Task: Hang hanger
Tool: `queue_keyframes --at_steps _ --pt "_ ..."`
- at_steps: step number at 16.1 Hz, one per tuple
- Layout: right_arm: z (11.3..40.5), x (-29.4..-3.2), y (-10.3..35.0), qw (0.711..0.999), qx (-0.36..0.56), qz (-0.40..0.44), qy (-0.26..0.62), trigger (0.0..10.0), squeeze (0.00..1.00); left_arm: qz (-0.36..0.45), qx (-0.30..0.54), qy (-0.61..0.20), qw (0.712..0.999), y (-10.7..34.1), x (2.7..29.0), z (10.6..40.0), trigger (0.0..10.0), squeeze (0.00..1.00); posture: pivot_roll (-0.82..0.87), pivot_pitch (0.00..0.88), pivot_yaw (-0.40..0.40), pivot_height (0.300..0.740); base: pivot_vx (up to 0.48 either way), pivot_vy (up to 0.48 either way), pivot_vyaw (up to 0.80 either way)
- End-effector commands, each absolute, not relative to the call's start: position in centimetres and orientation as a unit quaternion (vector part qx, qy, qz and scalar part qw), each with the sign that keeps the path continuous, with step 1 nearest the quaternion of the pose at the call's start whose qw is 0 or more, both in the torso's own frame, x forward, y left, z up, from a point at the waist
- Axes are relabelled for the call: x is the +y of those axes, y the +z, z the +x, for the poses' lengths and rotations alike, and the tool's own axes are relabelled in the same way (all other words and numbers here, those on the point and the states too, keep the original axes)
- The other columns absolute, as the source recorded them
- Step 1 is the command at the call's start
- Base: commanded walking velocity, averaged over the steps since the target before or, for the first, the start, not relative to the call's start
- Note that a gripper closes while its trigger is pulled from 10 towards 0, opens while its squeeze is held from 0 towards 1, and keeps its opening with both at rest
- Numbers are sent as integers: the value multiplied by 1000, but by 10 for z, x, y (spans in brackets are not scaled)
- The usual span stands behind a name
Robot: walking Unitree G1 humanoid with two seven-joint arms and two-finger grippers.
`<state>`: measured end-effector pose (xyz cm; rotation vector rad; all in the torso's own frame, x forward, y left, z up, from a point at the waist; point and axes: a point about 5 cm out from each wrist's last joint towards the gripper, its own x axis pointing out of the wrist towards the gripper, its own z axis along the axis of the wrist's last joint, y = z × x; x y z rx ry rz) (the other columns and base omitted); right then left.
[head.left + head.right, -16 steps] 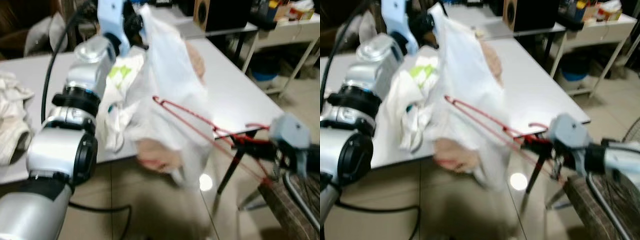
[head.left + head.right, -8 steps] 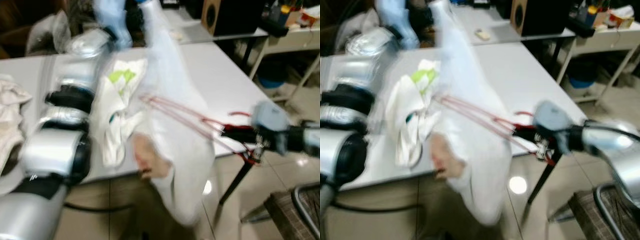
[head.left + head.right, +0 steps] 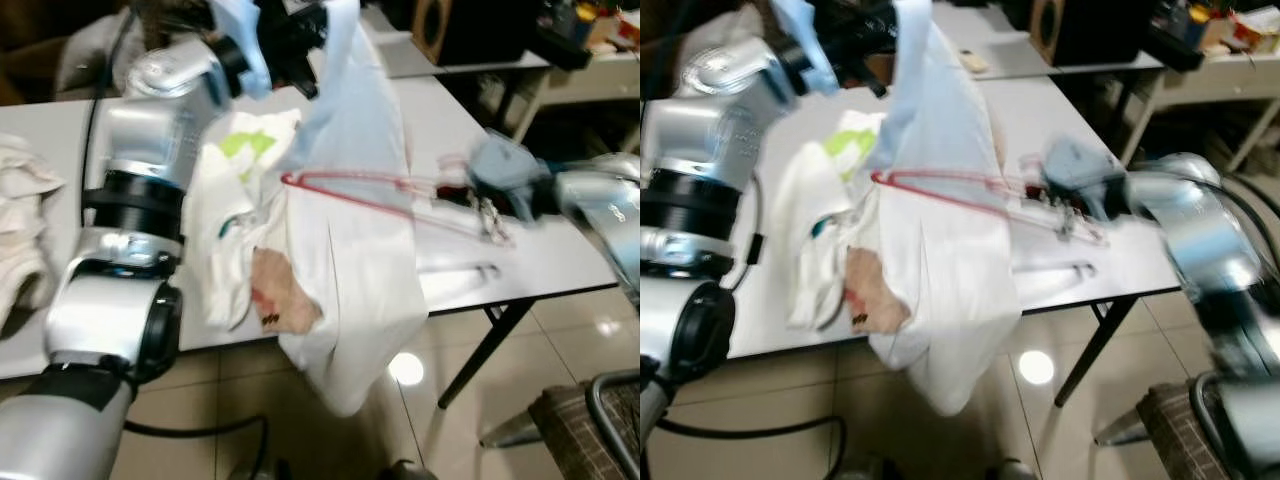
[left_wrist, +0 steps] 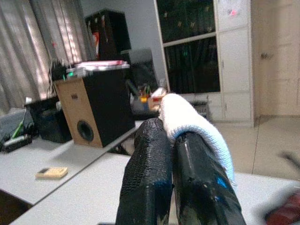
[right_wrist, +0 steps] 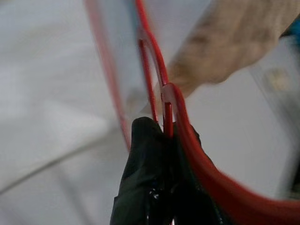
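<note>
A white garment (image 3: 345,260) hangs above the table, held up at its top by my left gripper (image 4: 169,140), whose black fingers are shut on a fold of the white cloth (image 4: 197,124). A red wire hanger (image 3: 350,188) reaches across the front of the garment from the right. My right gripper (image 5: 161,136) is shut on the hanger's red wire (image 5: 161,70) at its hook end, right of the garment over the table (image 3: 560,270). The garment's lower hem droops past the table's front edge.
More white clothes (image 3: 20,230) lie at the table's left end. A second table with a wooden speaker (image 3: 1050,25) stands behind. A white shelf unit (image 3: 1230,70) is at the far right, and a chair with a checked seat is on the tiled floor at lower right.
My right gripper has swung the hanger inward over the table, so it now lies nearly level across the front of the garment. The left gripper has moved the cloth at about the same height. The camera has shifted.
</note>
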<state>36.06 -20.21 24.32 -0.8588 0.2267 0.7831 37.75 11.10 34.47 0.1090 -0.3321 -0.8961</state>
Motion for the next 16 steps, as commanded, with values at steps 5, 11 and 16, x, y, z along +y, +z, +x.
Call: queue_keyframes --at_steps 5,11,16 --pt "400 -205 359 884 -164 -430 85 10000 0 -46 -363 -354 861 444 137 353 10000 0 36 0 13 723 0 0 0" --pt "398 -195 279 866 -106 -437 221 10000 0 -20 -285 -357 889 389 108 369 10000 0 31 0 26 723 0 0 0" --pt "345 -208 216 812 -10 -419 406 10000 0 71 -151 -277 946 313 98 403 10000 0 17 0 56 723 0 0 0"
